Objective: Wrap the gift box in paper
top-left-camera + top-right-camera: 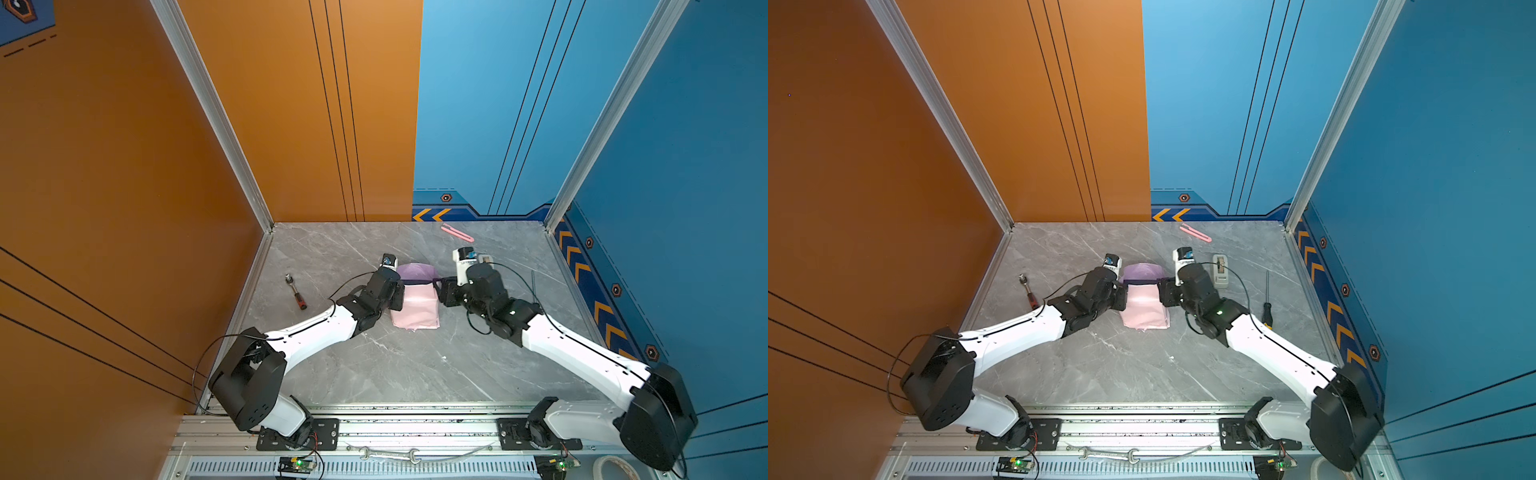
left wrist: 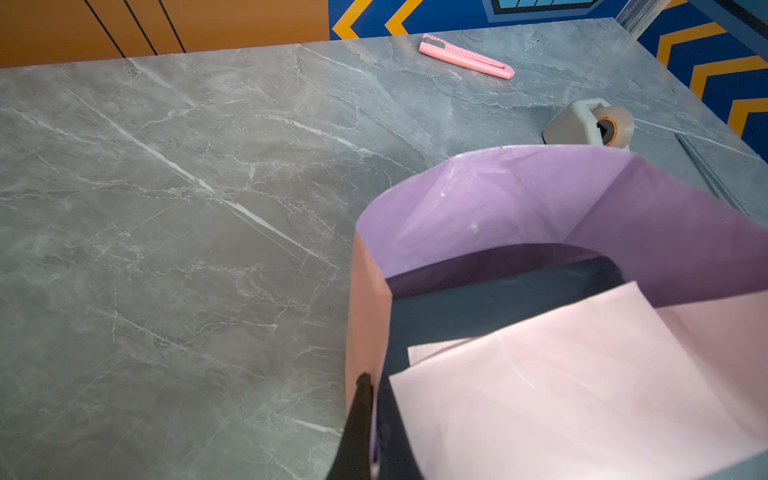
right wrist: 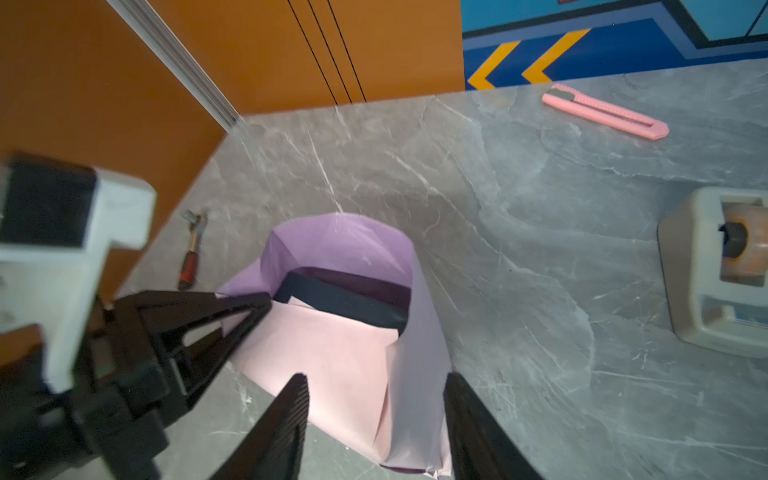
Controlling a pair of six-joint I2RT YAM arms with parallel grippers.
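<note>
The gift box (image 2: 498,307) (image 3: 345,303) lies mid-table, a dark navy strip showing under the paper (image 1: 415,307) (image 1: 1144,309). The paper's pale pink side (image 2: 582,374) (image 3: 332,349) is folded over the box top. Its lilac side curls upright round the far end. My left gripper (image 2: 371,382) (image 1: 399,291) (image 1: 1121,291) is shut on the paper's raised edge at the box's left side, also seen in the right wrist view (image 3: 249,307). My right gripper (image 3: 376,378) (image 1: 440,286) (image 1: 1163,286) stands open at the box's right side, with the paper's side fold loose between its fingers.
A pink cutter (image 1: 457,232) (image 2: 465,56) lies at the back. A beige tape dispenser (image 1: 1220,270) (image 3: 715,266) stands just right of the right wrist. A red-handled tool (image 1: 296,291) lies on the left. A black screwdriver (image 1: 1266,299) lies on the right. A wrench (image 1: 388,455) rests on the front rail.
</note>
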